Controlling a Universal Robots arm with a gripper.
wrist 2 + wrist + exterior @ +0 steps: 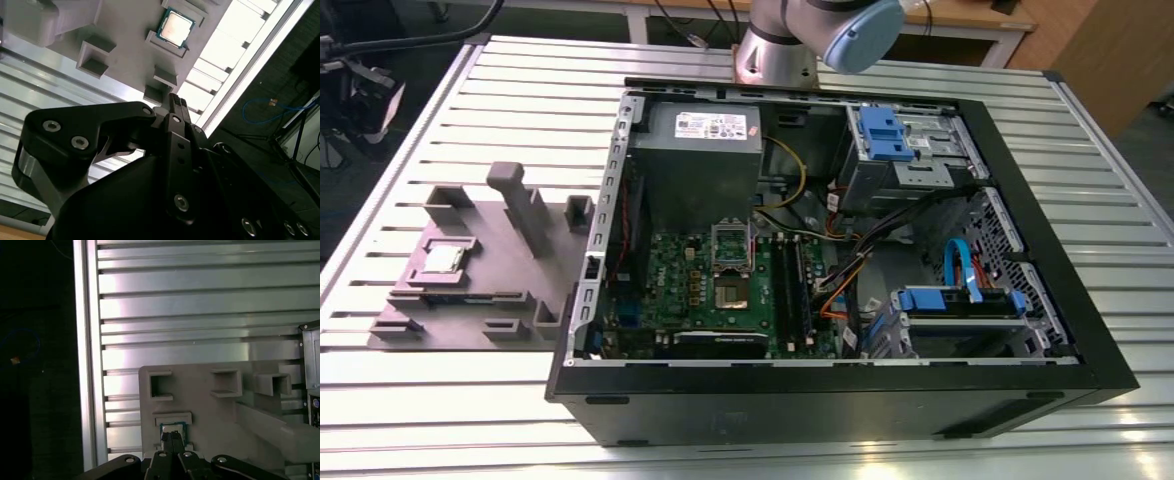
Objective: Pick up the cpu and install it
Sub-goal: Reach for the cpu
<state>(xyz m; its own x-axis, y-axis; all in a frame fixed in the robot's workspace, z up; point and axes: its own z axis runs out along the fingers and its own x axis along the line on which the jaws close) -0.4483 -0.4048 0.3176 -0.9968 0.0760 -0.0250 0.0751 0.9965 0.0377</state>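
Exterior view: we saw the cpu (pixel 443 258) lying flat in a pocket of the grey holder (pixel 494 272) on the tabletop (pixel 454 420), to the exterior view's left of the open computer case (pixel 854 400). Inside the case lay the motherboard (pixel 700 300), its socket (pixel 734 290) well apart from the chip. The arm (pixel 807 35) rose at the far edge of the tabletop.

In the second wrist view, the tool (pixel 177 102) was narrow, its fingers close together with nothing between them. The cpu (pixel 176 27) sat in its pocket, apart from the tips, with its metal top bare.

In the first wrist view, the tool (pixel 170 436) lined up with the cpu (pixel 178 430) and hid part of it. We could not tell contact from there.

We judged that the pick-up was in its approach and that nothing was installed. A grasp on so thin a chip would call for fingers parted wider than it, squared to its edges and set low beside the pocket walls.
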